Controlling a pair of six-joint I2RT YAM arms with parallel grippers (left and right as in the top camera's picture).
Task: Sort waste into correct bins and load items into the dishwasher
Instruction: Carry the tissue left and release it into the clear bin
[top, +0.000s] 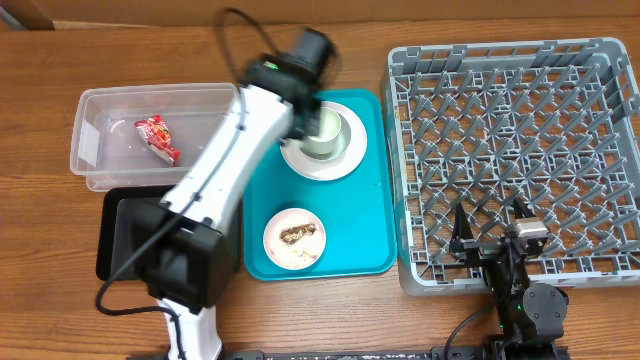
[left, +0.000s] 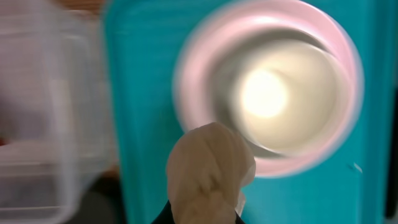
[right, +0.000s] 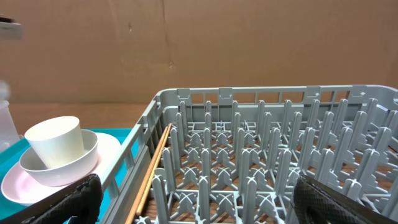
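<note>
One cup sits in a bowl just past the napkin my left pincer pinches over the teal tray; my right pincer gapes wide at the rack's near edge.

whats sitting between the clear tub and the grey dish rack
The teal tray, clearest in the overhead view. It holds the stacked white dishes and a small bowl of food scraps. The left arm crosses above the tray's left edge.
</note>
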